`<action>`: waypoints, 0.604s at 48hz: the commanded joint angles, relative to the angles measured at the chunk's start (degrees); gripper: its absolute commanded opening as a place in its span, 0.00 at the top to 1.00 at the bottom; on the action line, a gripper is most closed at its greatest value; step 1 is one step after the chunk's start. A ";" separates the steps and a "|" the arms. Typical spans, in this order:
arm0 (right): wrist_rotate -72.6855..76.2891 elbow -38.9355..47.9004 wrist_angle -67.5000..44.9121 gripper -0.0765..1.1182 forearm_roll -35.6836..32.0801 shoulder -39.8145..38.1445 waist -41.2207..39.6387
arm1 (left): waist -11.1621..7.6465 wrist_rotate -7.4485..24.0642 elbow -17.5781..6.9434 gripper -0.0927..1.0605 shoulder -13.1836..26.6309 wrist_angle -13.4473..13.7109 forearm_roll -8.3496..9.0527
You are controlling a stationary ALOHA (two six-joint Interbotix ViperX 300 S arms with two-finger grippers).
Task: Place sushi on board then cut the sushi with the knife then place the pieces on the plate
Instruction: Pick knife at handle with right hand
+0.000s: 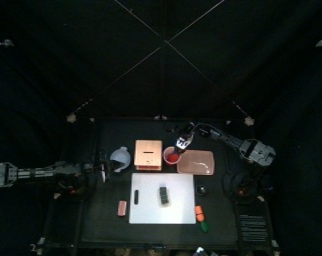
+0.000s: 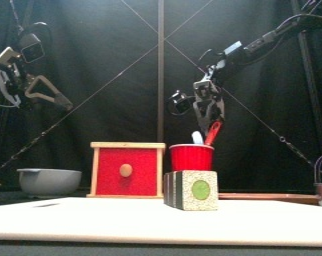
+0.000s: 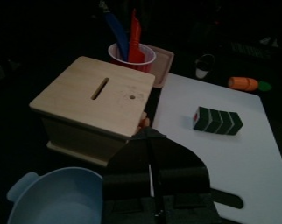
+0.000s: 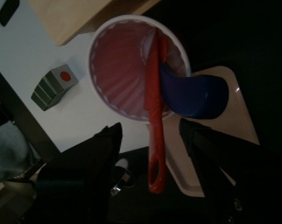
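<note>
Black surface (image 1: 104,215), curtained booth; white board (image 1: 148,190) lower-mid w/ sushi roll (image 1: 164,196) on it. R end effector (image 4: 151,131) wide around red knife (image 4: 155,105); L end effector (image 1: 92,170), frame left: can't tell.

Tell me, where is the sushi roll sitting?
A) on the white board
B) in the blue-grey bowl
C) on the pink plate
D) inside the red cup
A: the top view shows the sushi roll lying on the white board.
</note>
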 commanded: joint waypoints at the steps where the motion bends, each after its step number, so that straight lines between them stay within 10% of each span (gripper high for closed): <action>1: 0.00 -1.67 1.85 0.20 0.18 -0.79 0.53 | 0.18 0.09 -0.62 0.95 0.18 -0.35 0.00; 29: 1.14 -2.55 2.37 0.33 -1.49 0.97 0.79 | 0.09 0.09 -0.53 0.95 0.09 -0.26 0.09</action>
